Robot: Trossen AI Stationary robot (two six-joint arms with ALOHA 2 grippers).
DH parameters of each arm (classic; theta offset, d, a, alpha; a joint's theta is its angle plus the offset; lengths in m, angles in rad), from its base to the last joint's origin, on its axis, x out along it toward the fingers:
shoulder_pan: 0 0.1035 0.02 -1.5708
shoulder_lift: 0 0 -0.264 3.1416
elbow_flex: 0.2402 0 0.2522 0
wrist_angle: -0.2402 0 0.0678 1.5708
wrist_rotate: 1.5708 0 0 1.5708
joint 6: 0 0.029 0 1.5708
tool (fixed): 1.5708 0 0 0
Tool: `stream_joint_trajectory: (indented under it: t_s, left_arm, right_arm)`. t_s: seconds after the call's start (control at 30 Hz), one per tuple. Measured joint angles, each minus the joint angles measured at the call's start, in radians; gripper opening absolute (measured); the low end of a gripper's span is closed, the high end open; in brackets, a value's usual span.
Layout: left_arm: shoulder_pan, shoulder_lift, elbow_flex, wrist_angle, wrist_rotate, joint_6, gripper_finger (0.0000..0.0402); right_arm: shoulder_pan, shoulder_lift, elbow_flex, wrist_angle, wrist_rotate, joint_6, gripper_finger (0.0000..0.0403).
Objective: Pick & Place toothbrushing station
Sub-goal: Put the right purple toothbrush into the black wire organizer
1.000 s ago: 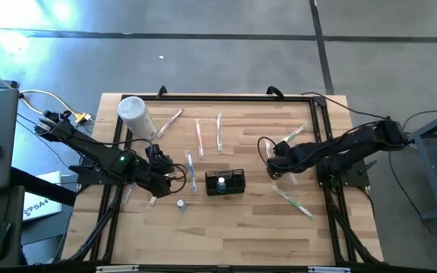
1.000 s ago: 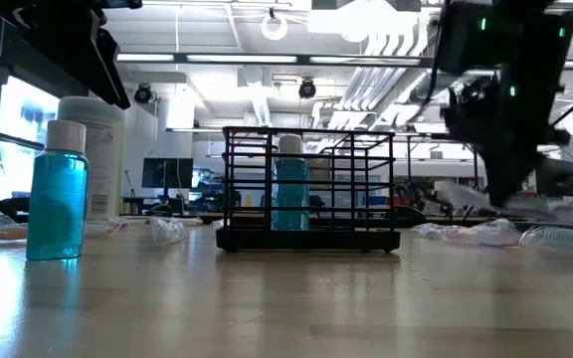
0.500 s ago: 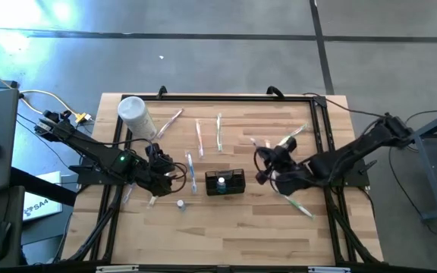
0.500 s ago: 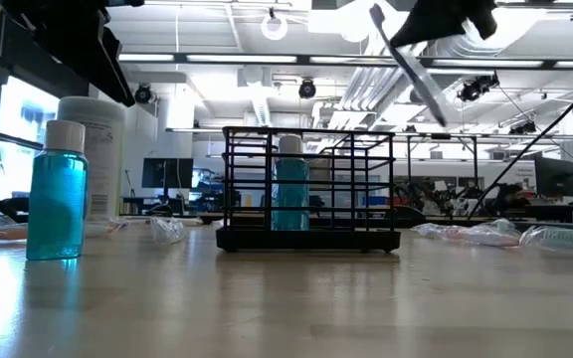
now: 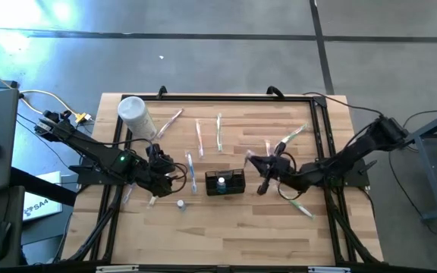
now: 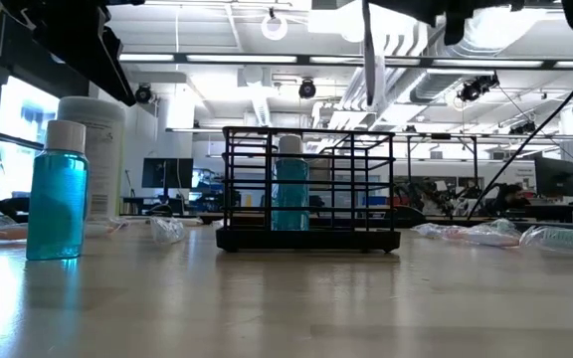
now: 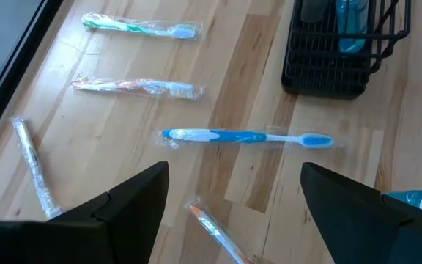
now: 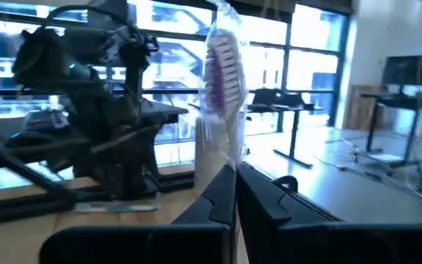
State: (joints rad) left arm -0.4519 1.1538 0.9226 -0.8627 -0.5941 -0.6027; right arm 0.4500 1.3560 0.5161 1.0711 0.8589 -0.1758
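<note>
The black wire holder (image 5: 225, 183) stands on the table's middle, a blue bottle (image 6: 288, 189) in one compartment; it also shows in the low view (image 6: 308, 239) and the left wrist view (image 7: 343, 51). My right gripper (image 5: 259, 171) is just right of the holder, shut on a wrapped toothbrush (image 8: 222, 66) with purple bristles. In the low view the brush (image 6: 369, 60) stands above the holder's right part. My left gripper (image 7: 233, 198) is open left of the holder, above a blue wrapped toothbrush (image 7: 244, 137) that lies flat on the table. My right gripper pinches the wrapped toothbrush between its two fingers, below the head (image 8: 229, 158). The fingers come level from the table's right and lie across the brush. The brush stands nearly upright, head up, lifted clear, its lower end (image 6: 370, 99) above the holder's top.
Several wrapped toothbrushes lie on the table, behind the holder (image 5: 218, 130) and at the right (image 5: 294, 203). A second blue bottle (image 6: 57, 194) stands near the front left. A tall white canister (image 5: 136, 115) stands at the far left. Black rails (image 5: 321, 136) run along the table's edges.
My right gripper has risen from the toothbrushes at the table's right with one wrapped brush and gone toward the table's left, to the holder. The brush, lifted clear, has turned from slanting to nearly upright above the holder.
</note>
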Motion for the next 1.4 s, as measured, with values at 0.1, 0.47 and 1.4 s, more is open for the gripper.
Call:
stream_joint_trajectory:
  t_s: [0.1, 0.47, 1.4]
  left_arm:
    - [0.0, 0.0, 0.0, 0.0, -0.011, 0.017, 0.0303]
    - [0.0, 0.0, 0.0, 0.005, -0.044, 0.022, 0.0303]
    - [0.0, 0.0, 0.0, 0.007, -0.044, 0.02, 0.0303]
  right_arm:
    - [-0.013, 0.011, -0.016, -0.004, -0.058, 0.044, 0.0003]
    - [-0.098, 0.186, -0.018, 0.122, -0.177, 0.105, 0.0003]
    - [-0.118, 0.322, -0.018, 0.113, -0.196, 0.333, 0.0003]
